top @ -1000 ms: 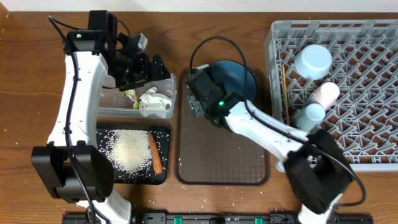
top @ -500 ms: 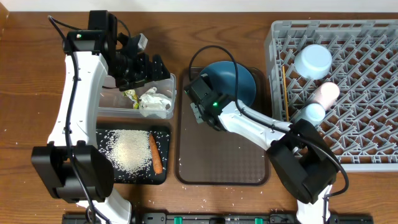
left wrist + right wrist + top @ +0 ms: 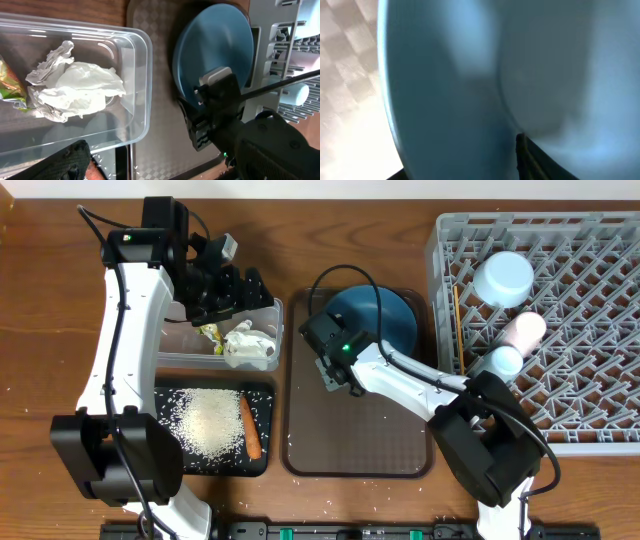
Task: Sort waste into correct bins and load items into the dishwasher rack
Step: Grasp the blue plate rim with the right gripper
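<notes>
The dark blue plate (image 3: 385, 320) lies over the far end of the brown serving tray (image 3: 360, 440). My right gripper (image 3: 338, 335) is shut on its lower left rim. In the right wrist view the plate (image 3: 445, 90) fills the frame, with one dark finger (image 3: 530, 160) across it. My left gripper (image 3: 228, 288) hangs open above the clear tub (image 3: 272, 310), which holds crumpled white paper (image 3: 75, 85) and a green-yellow wrapper (image 3: 10, 82). The black tray (image 3: 262, 395) holds rice (image 3: 210, 420) and a carrot (image 3: 250, 427).
The grey dishwasher rack (image 3: 590, 380) at the right holds a pale blue bowl (image 3: 503, 278), a pink cup (image 3: 523, 330), a light blue cup (image 3: 498, 362) and chopsticks (image 3: 459, 330) along its left side. Rice grains lie scattered near the table's front edge.
My right gripper has closed on the plate's rim, and the plate has barely moved. The left arm has not moved.
</notes>
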Motion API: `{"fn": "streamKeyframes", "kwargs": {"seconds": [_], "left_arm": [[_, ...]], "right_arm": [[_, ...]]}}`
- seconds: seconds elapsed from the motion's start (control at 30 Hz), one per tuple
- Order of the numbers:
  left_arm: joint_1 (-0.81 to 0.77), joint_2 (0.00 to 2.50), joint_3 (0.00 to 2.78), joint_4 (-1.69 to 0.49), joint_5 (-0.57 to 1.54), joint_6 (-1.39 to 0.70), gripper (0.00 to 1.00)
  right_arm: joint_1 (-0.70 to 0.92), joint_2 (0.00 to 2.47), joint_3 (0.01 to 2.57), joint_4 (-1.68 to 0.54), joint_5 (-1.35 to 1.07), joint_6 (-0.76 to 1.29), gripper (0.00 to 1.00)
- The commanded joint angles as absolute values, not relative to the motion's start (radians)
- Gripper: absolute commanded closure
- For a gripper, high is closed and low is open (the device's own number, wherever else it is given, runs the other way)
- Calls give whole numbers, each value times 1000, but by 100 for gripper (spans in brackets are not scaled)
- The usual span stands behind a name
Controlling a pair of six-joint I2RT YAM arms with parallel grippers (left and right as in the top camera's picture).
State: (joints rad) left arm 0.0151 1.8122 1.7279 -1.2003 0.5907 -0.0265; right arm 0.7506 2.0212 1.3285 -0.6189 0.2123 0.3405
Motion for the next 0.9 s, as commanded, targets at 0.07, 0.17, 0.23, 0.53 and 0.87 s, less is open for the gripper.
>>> {"fn": "streamKeyframes", "kwargs": {"seconds": [0.07,0.17,0.23,0.53,0.87], "left_arm": [[17,1817,1722,-1204,582,-28,5],[17,1817,1722,-1204,582,-28,5],[17,1817,1722,-1204,582,-27,5],[17,1817,1722,-1204,582,-27,5],[17,1817,1722,-1204,582,-28,5]], "right_arm": [[755,2034,1339,-609,213,343,58],[755,2034,1339,-613,213,335,59],[755,2034,1339,-614,213,335,59],[754,2034,1339,-582,213,310,65],[754,2033,1341,-538,213,288,76]]}}
